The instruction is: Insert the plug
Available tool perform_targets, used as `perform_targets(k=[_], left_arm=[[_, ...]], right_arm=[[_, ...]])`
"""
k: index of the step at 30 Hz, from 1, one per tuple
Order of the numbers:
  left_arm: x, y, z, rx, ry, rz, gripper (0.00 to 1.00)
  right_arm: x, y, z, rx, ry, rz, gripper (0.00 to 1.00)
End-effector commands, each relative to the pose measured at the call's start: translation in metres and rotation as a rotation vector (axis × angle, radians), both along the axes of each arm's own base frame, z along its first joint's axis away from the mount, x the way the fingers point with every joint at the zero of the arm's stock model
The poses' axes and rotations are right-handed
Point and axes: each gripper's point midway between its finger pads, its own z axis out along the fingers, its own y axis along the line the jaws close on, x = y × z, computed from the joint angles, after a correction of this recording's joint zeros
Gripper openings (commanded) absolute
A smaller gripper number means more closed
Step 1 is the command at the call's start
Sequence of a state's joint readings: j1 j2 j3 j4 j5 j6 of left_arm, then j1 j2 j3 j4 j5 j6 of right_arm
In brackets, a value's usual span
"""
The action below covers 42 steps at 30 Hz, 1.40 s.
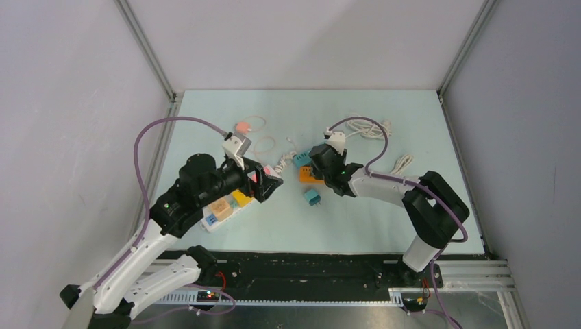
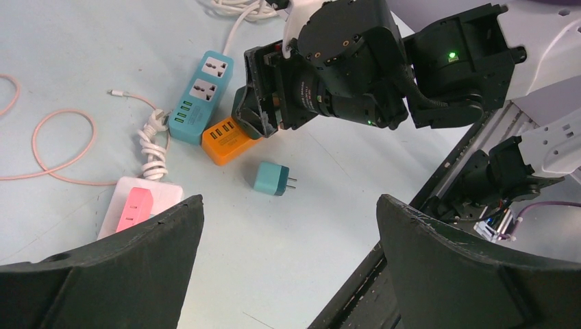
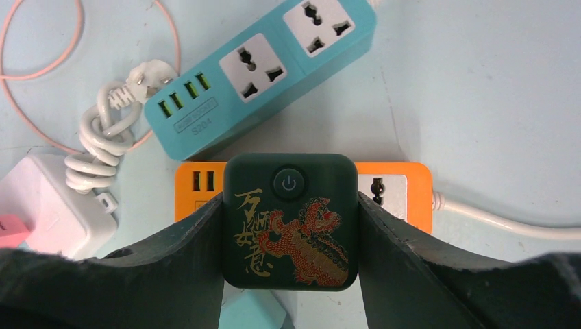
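My right gripper (image 3: 289, 205) is shut on a dark green square plug (image 3: 289, 226) with a power button and a red-gold dragon print. It holds the plug just above the orange power strip (image 3: 397, 195), covering the strip's middle. In the top view the right gripper (image 1: 322, 168) is over the orange strip (image 1: 308, 177). My left gripper (image 2: 289, 205) is open and empty, hovering over bare table near a white power strip (image 1: 226, 205) that carries coloured plugs. In the left wrist view the green plug (image 2: 245, 113) sits over the orange strip (image 2: 229, 140).
A teal power strip (image 3: 267, 68) lies just behind the orange one. A small teal plug (image 2: 272, 178) lies loose in front of it. A pink plug (image 2: 133, 208) sits in the white strip. White cable coils (image 1: 370, 127) and a pink cable (image 1: 260, 144) lie at the back.
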<state>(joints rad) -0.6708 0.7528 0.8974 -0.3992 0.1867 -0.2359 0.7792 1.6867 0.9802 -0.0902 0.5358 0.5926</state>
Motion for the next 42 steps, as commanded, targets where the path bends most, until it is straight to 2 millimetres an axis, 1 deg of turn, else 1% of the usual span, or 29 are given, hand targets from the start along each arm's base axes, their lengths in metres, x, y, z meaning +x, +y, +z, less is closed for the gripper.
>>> perform_targets(k=[1, 3, 4, 5, 6, 10, 14, 16, 18, 21, 23, 28, 33, 34, 35, 36, 37, 38, 40, 41, 42], left_arm=[[0.002, 0.000, 0.006, -0.014, -0.026, 0.003, 1.00], [0.003, 0.000, 0.006, -0.014, -0.026, 0.004, 1.00], [0.003, 0.001, 0.006, -0.014, -0.027, 0.006, 1.00], [0.002, 0.000, 0.006, -0.014, -0.027, 0.004, 1.00], [0.002, 0.000, 0.006, -0.015, -0.026, 0.003, 1.00], [0.002, 0.001, 0.007, -0.017, -0.029, 0.004, 1.00], [0.001, 0.002, 0.009, -0.020, -0.035, 0.006, 1.00], [0.000, 0.002, 0.009, -0.022, -0.035, 0.005, 1.00], [0.000, 0.003, 0.009, -0.024, -0.037, 0.005, 0.99], [-0.001, 0.004, 0.011, -0.028, -0.043, 0.008, 0.98], [-0.002, 0.004, 0.011, -0.029, -0.045, 0.008, 0.98], [-0.003, 0.006, 0.012, -0.034, -0.052, 0.011, 0.98], [-0.004, 0.007, 0.012, -0.036, -0.054, 0.009, 0.98], [-0.004, 0.007, 0.013, -0.037, -0.054, 0.010, 0.98], [-0.004, 0.007, 0.013, -0.037, -0.054, 0.011, 0.98], [-0.004, 0.007, 0.013, -0.037, -0.053, 0.010, 0.98], [-0.004, 0.007, 0.013, -0.038, -0.052, 0.011, 0.98], [-0.004, 0.007, 0.012, -0.037, -0.052, 0.013, 0.98], [-0.004, 0.007, 0.012, -0.038, -0.051, 0.012, 0.98], [-0.005, 0.007, 0.012, -0.038, -0.050, 0.010, 0.98], [-0.005, 0.006, 0.013, -0.040, -0.052, 0.009, 0.98]], right_arm=[[-0.075, -0.098, -0.081, -0.380, 0.358, -0.053, 0.36], [-0.074, -0.091, -0.078, -0.385, 0.351, -0.022, 0.44], [-0.074, -0.086, -0.076, -0.390, 0.348, -0.003, 0.52], [-0.072, -0.081, -0.073, -0.385, 0.342, 0.007, 0.55], [-0.072, -0.077, -0.072, -0.386, 0.342, 0.025, 0.61], [-0.066, -0.058, -0.059, -0.340, 0.326, 0.076, 0.73], [-0.053, -0.046, -0.036, -0.313, 0.286, 0.083, 0.77], [-0.043, -0.038, -0.018, -0.300, 0.246, 0.078, 0.80], [-0.037, -0.033, -0.005, -0.292, 0.220, 0.090, 0.84], [-0.033, -0.026, 0.008, -0.262, 0.202, 0.104, 0.88], [-0.032, -0.020, 0.015, -0.226, 0.199, 0.118, 0.88], [-0.032, -0.009, 0.025, -0.108, 0.222, 0.154, 0.82], [-0.032, -0.008, 0.022, -0.071, 0.257, 0.168, 0.66], [-0.032, -0.008, 0.020, -0.068, 0.268, 0.174, 0.60], [-0.032, -0.007, 0.019, -0.067, 0.272, 0.177, 0.57], [-0.033, -0.007, 0.016, -0.073, 0.282, 0.183, 0.52], [-0.033, -0.007, 0.014, -0.078, 0.285, 0.191, 0.49], [-0.034, -0.007, 0.010, -0.086, 0.294, 0.195, 0.42], [-0.035, -0.008, 0.002, -0.107, 0.316, 0.201, 0.35], [-0.038, -0.008, -0.002, -0.129, 0.324, 0.208, 0.34], [-0.042, -0.011, -0.011, -0.159, 0.352, 0.213, 0.32]])
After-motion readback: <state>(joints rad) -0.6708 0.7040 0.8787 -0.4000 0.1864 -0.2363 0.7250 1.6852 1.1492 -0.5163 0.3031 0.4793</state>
